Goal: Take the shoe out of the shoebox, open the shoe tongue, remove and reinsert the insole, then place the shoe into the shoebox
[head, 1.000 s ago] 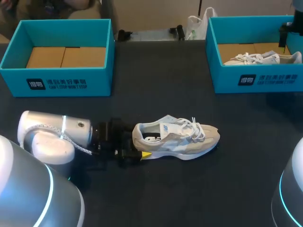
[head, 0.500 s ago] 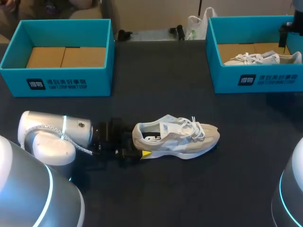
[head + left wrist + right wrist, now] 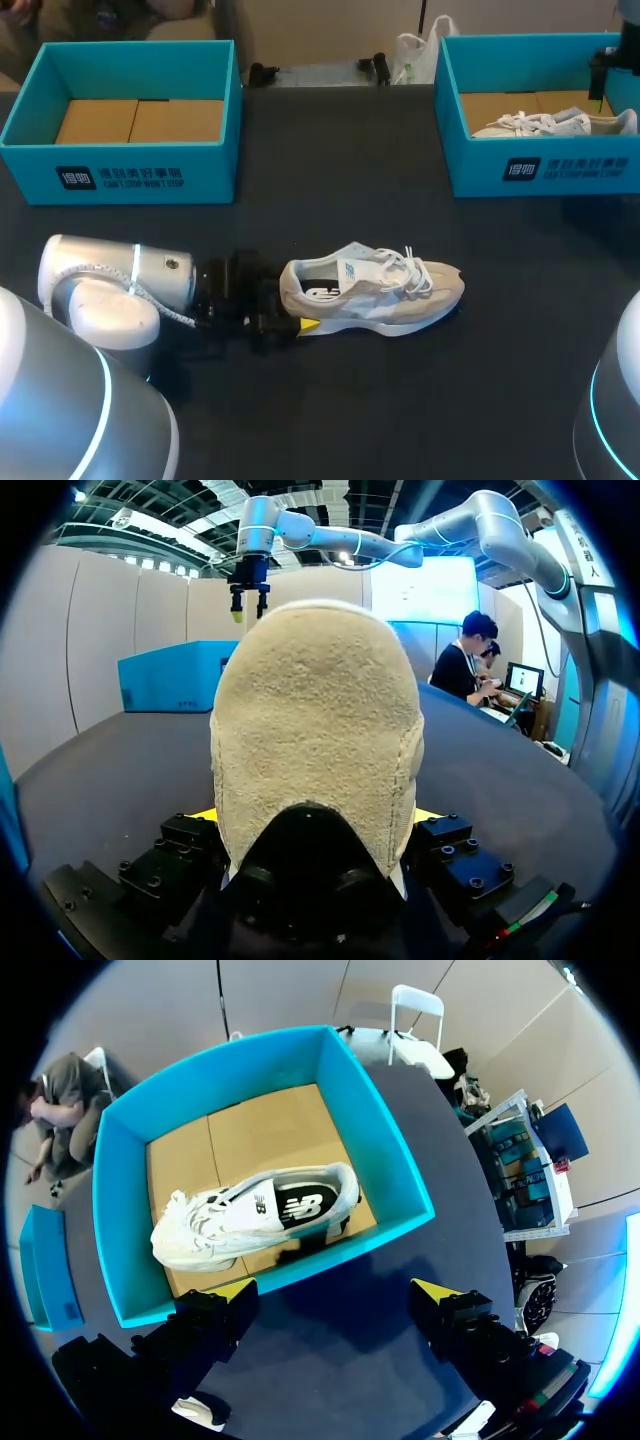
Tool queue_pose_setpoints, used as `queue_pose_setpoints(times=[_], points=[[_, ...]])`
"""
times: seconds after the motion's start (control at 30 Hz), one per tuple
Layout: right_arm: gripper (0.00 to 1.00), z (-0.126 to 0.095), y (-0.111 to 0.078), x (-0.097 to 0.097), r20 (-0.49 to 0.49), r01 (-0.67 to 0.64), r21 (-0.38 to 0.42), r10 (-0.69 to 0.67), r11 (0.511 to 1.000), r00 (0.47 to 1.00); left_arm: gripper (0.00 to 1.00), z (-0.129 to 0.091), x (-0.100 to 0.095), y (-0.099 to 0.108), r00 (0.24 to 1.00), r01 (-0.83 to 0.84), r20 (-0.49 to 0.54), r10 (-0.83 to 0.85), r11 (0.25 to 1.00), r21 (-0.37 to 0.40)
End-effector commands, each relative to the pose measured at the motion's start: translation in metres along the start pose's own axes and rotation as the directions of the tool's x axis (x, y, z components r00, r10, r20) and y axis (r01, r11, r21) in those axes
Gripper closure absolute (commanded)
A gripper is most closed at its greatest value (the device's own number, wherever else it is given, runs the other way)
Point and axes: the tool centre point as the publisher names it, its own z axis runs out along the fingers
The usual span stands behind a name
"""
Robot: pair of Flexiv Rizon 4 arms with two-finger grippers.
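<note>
Head view: a low running shoe is seen lying on its sole near the middle of the dark, matt table, toe turned towards the right side and heel towards the left arm. Its upper is made of beige suede-like panels over pale mesh, with white laces knotted loosely over the tongue and a dark lining inside the opening. The left gripper is set at the heel, one yellow tip showing against the near side of the sole. In the left wrist view the heel is shown as a rounded, nubbly beige dome filling the gap between the fingers, with a sliver of yellow pressed against each flank, so the heel is pinched from both sides.

An open rectangular shoebox of teal card with a plain brown floor is placed at the far left of the table. A second teal shoebox stands at the far right, and a white laced shoe is laid in it on its sole. The right gripper is held above this box's near wall, its fingers spread wide and touching nothing.
</note>
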Motion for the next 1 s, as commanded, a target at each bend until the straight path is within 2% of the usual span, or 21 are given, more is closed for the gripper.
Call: queue_pose_setpoints(times=[0.03, 0.13, 0.23, 0.33, 0.43, 0.57, 0.73, 0.8, 1.0], points=[[0.00, 0.000, 0.000, 0.000, -0.002, 0.000, -0.001, 0.000, 1.000, 1.000, 1.00, 0.002, -0.003, 0.000, 1.000, 0.000, -0.001, 0.000, 1.000, -0.005], [0.00, 0.000, 0.000, 0.000, -0.002, 0.000, -0.001, 0.000, 1.000, 1.000, 1.00, 0.002, -0.003, 0.000, 1.000, 0.000, -0.001, 0.000, 1.000, -0.005], [0.00, -0.003, -0.011, 0.014, -0.047, 0.041, 0.009, -0.040, 0.999, 0.998, 1.00, 0.002, -0.003, 0.000, 1.000, 0.000, -0.001, 0.000, 1.000, -0.005], [0.00, -0.012, -0.022, 0.031, -0.078, 0.072, 0.019, -0.070, 0.997, 0.994, 1.00, 0.002, -0.003, 0.000, 1.000, 0.000, -0.001, 0.000, 1.000, -0.005], [0.00, -0.020, -0.033, 0.049, -0.072, 0.107, 0.064, -0.102, 0.992, 0.992, 1.00, 0.002, -0.003, 0.000, 1.000, 0.000, -0.001, 0.000, 1.000, -0.005], [0.00, -0.035, -0.049, 0.078, -0.103, 0.169, 0.063, -0.162, 0.984, 0.981, 1.00, 0.002, -0.003, 0.000, 1.000, 0.000, -0.001, 0.000, 1.000, -0.005], [0.00, -0.056, -0.075, 0.108, -0.117, 0.204, 0.046, -0.197, 0.978, 0.973, 1.00, 0.002, -0.003, 0.000, 1.000, 0.000, -0.001, 0.000, 1.000, -0.005], [0.00, -0.063, -0.089, 0.121, -0.088, 0.234, 0.082, -0.227, 0.969, 0.970, 1.00, 0.002, -0.003, 0.000, 1.000, 0.000, -0.001, 0.000, 1.000, -0.005], [0.00, -0.079, -0.127, 0.148, -0.091, 0.223, 0.069, -0.216, 0.972, 0.972, 1.00, 0.002, -0.003, 0.000, 1.000, 0.000, -0.001, 0.000, 1.000, -0.005]])
